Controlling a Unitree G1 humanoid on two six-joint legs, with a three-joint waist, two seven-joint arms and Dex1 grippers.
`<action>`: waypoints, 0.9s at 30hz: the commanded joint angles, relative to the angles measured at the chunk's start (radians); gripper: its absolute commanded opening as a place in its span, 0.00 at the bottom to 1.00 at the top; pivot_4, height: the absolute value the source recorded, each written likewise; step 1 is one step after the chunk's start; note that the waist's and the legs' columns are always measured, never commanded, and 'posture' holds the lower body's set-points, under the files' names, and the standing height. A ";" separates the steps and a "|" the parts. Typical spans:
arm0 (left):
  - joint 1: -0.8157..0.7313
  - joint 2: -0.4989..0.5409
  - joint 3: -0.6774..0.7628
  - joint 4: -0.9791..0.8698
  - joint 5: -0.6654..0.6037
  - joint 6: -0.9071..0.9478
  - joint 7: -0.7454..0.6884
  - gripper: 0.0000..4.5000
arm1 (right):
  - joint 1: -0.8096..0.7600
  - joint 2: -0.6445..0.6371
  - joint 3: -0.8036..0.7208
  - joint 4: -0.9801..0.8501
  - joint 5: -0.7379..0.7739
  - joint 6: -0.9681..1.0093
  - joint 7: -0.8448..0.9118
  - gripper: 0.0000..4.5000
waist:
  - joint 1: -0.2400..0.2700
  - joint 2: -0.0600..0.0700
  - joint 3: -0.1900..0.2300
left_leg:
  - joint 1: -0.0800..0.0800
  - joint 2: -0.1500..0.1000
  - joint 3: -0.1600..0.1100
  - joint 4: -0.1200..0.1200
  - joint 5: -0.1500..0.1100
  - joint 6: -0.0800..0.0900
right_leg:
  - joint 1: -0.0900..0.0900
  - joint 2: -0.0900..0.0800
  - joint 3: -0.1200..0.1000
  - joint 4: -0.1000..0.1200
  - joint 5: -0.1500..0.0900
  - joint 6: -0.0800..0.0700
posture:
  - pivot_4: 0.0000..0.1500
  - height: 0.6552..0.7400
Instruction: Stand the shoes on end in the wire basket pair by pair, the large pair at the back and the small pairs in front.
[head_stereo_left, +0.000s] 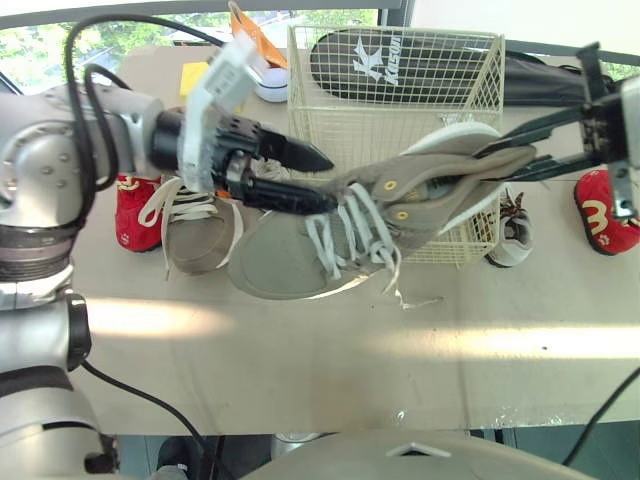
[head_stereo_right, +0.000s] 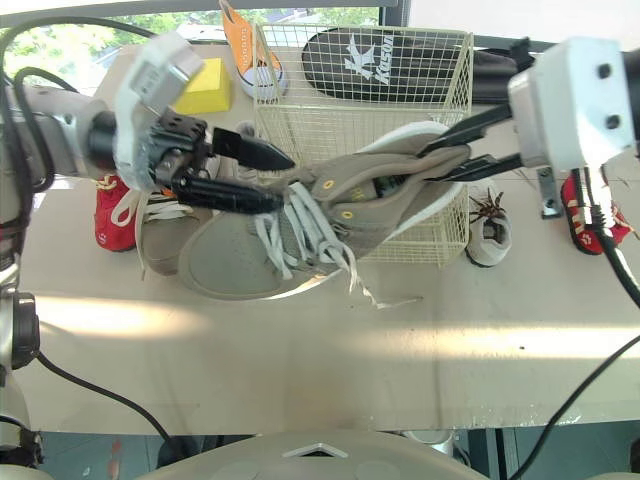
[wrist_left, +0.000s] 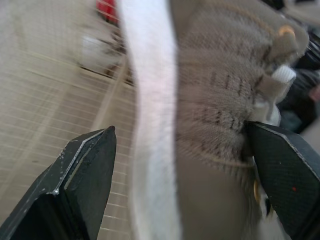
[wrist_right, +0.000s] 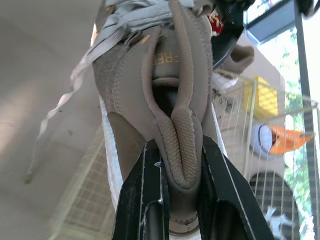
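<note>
Grey sneaker (head_stereo_left: 330, 235), tongue lettered "FRE", pinched by right pincer (wrist_right: 179, 150).

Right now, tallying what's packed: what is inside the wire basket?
Through the wire basket a black racket bag shows at the back, inside or behind I cannot tell; the grey sneaker covers the lower front.

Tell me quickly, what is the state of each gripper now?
Left gripper: open, its fingers on either side of the grey shoe's edge.
Right gripper: closed on the shoe's heel.
</note>
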 joint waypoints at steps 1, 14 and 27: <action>-0.017 -0.011 -0.045 -0.018 0.067 -0.043 -0.101 0.88 | -0.058 0.024 -0.029 0.009 -0.016 -0.023 -0.009 0.00 | 0.002 0.000 0.000 | -0.002 0.000 0.000 0.001 0.000 0.000 | -0.002 0.000 0.000 0.000 0.001 0.001 | 1.00 1.00; 0.132 -0.221 0.296 -0.038 -0.041 0.050 0.173 0.13 | 0.205 -0.027 -0.239 -0.118 -0.003 0.250 -0.202 0.62 | 0.005 -0.003 -0.002 | -0.005 0.000 -0.004 0.005 -0.001 0.002 | -0.001 -0.008 0.000 0.001 0.002 0.004 | 1.00 1.00; 0.215 -0.511 0.421 -0.209 0.108 -0.343 0.597 0.11 | 0.413 0.300 -0.678 -0.281 0.859 0.894 -1.139 0.80 | -0.002 -0.001 -0.003 | 0.001 -0.001 -0.009 0.004 0.002 -0.002 | 0.005 -0.012 -0.003 0.002 0.005 -0.001 | 1.00 1.00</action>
